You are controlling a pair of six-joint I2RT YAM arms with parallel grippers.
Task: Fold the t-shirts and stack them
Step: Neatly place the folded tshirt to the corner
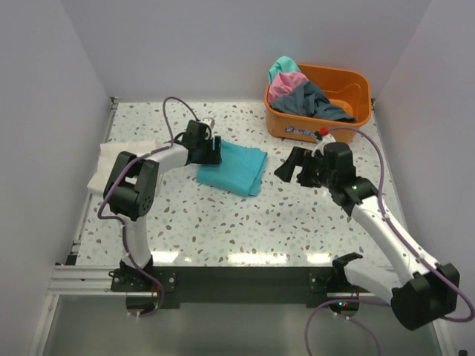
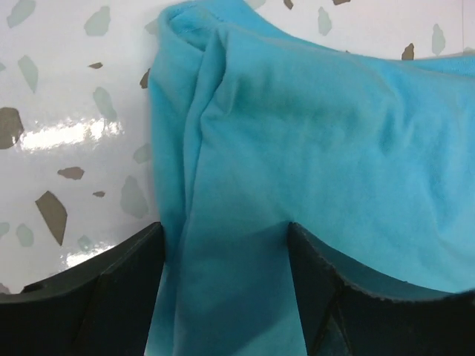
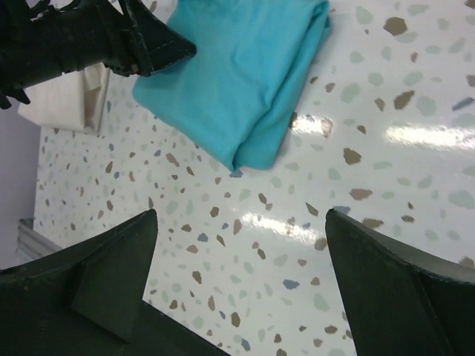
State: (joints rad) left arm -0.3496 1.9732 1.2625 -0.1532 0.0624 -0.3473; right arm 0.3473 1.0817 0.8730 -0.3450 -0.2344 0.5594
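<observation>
Top view: a glossy white table (image 1: 223, 222) speckled with grey, brown and green chips is filling the middle of the frame, with plain white walls (image 1: 223, 44) closing it in at the left, back and right and a metal rail (image 1: 82, 278) running along its near edge; ceiling lights are glinting off the surface. A folded teal shirt (image 1: 237, 169) is lying flat just left of centre. The left gripper (image 1: 214, 150) is sitting at that shirt's left edge; in the left wrist view its jaws are standing spread, with a ridge of the teal cloth passing between them. The right gripper (image 1: 291, 167) is hovering over bare table right of the shirt, apart from it, jaws spread wide. A folded cream shirt (image 1: 104, 159) is resting at the left edge of the table. In the upper right, an orange tub (image 1: 362, 96) is holding a pink shirt (image 1: 286, 83), a grey shirt (image 1: 315, 100) and a second teal shirt (image 1: 282, 67), all crumpled together.
</observation>
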